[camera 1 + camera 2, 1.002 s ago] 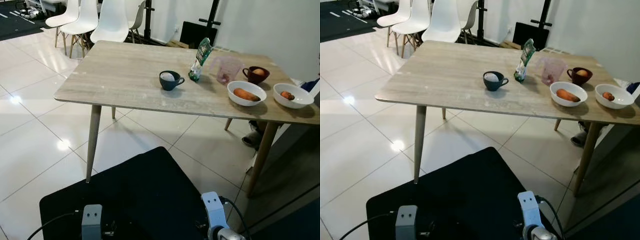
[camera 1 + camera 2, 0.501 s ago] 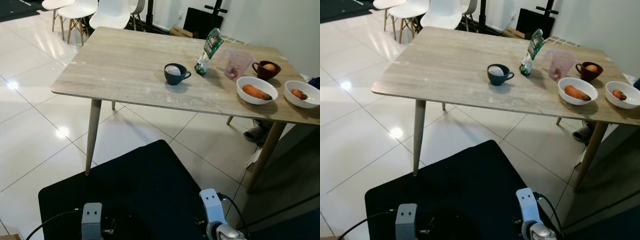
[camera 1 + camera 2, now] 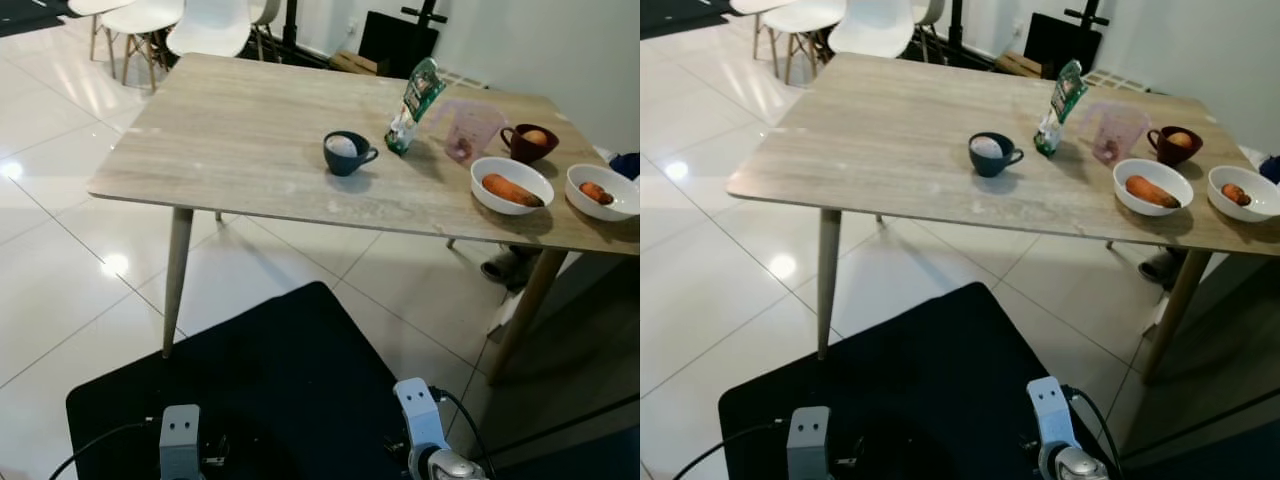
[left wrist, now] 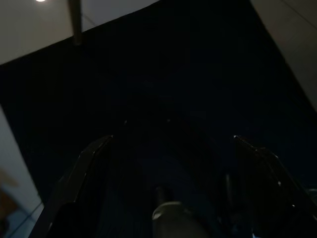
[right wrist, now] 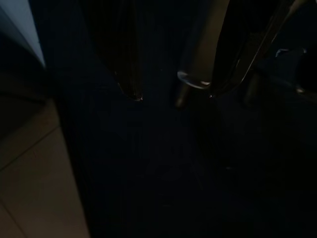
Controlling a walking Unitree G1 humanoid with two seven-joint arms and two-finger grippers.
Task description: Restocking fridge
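A wooden table (image 3: pixel 240 140) stands ahead of me. On it are a dark blue cup (image 3: pixel 346 153) holding a white egg, an upright green bag (image 3: pixel 413 104), a pink measuring cup (image 3: pixel 467 130) and a dark red cup (image 3: pixel 527 142) with an egg. Two white bowls sit near the right end: one (image 3: pixel 511 186) holds a carrot, the other (image 3: pixel 603 190) a smaller orange piece. Both arms hang low in front of me. In the dark wrist views, my left gripper (image 4: pixel 172 139) and right gripper (image 5: pixel 173 95) are open above a black mat, holding nothing.
A black mat (image 3: pixel 270 380) covers the glossy white tiles at my feet. White chairs (image 3: pixel 210 20) stand beyond the table's far left corner. A black stand (image 3: pixel 395 40) is against the back wall. A shoe (image 3: pixel 500 268) lies under the table's right end.
The camera has shifted and the table sits a little differently in the picture. Nothing on the table has moved, and both arms still hang low but have shifted a little.
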